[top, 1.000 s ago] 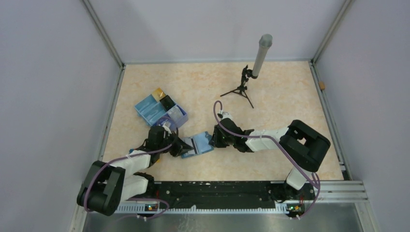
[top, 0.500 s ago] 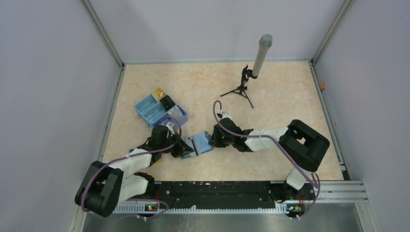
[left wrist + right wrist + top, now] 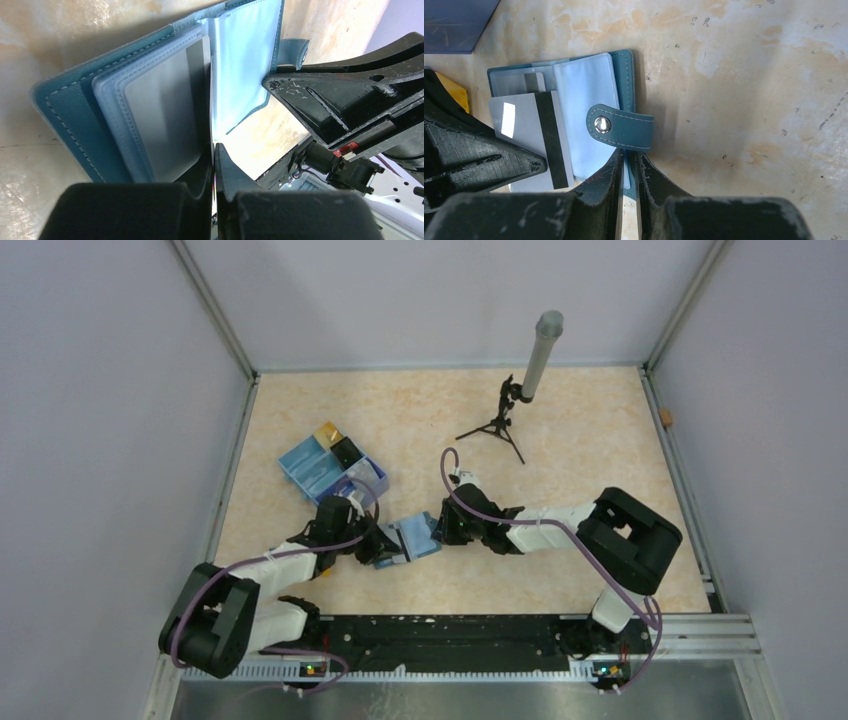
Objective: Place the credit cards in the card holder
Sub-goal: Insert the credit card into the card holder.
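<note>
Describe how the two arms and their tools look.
The left arm and right arm have white links between bulky black joints, each with a looping purple cable. The left tool and right tool have scuffed black tapered fingers.

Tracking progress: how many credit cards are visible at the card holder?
2 for certain: a silver credit card with a black stripe, pinched by the left gripper over the open card holder, and another in a clear sleeve.
</note>
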You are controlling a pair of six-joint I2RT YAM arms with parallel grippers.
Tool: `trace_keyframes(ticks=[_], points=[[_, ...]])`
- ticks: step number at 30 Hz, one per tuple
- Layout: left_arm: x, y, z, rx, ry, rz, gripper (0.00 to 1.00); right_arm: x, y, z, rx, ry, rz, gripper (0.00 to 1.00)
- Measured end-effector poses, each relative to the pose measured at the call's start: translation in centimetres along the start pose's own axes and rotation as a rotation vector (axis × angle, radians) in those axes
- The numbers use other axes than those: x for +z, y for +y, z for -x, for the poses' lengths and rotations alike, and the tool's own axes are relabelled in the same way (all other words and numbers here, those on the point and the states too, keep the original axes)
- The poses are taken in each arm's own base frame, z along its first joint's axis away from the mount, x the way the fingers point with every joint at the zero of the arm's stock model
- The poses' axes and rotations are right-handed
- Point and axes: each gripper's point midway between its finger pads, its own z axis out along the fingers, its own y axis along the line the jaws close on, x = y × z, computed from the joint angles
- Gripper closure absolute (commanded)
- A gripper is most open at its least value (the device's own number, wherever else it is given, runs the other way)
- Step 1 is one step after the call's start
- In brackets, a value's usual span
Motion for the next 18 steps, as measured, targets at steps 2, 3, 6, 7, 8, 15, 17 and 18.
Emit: trace_keyframes(ticks=[2, 3, 6, 7, 8, 15, 17, 18], points=[[-0.01, -0.02, 0.02, 0.001, 0.000, 0.000, 1.00, 0.00, 0.00, 0.00, 0.000, 0.000, 0.000, 0.90], [-0.04, -0.06, 0.05, 0.003, -0.001, 0.001, 1.00, 0.00, -0.01, -0.01, 0.000, 0.000, 0.000, 0.90], [-0.26, -0.36, 0.28, 0.016, -0.013, -0.003, 1.00, 0.00, -0.01, 0.00, 0.000, 0.000, -0.001, 0.90], [-0.37, -0.50, 0.37, 0.020, -0.020, -0.007, 1.00, 0.00, -0.01, 0.00, 0.000, 0.000, -0.001, 0.90], [-0.46, -0.63, 0.45, 0.024, -0.025, -0.011, 1.00, 0.00, -0.01, 0.00, 0.000, 0.000, -0.001, 0.90], [-0.63, -0.82, 0.63, 0.029, -0.038, -0.014, 1.00, 0.00, -0.03, 0.00, 0.001, 0.000, -0.002, 0.90], [-0.50, -0.68, 0.58, 0.025, -0.031, -0.009, 1.00, 0.00, -0.03, 0.00, 0.001, 0.000, -0.002, 0.90], [-0.36, -0.52, 0.46, 0.019, -0.021, -0.003, 1.00, 0.00, -0.03, 0.00, 0.001, 0.000, -0.002, 0.90]])
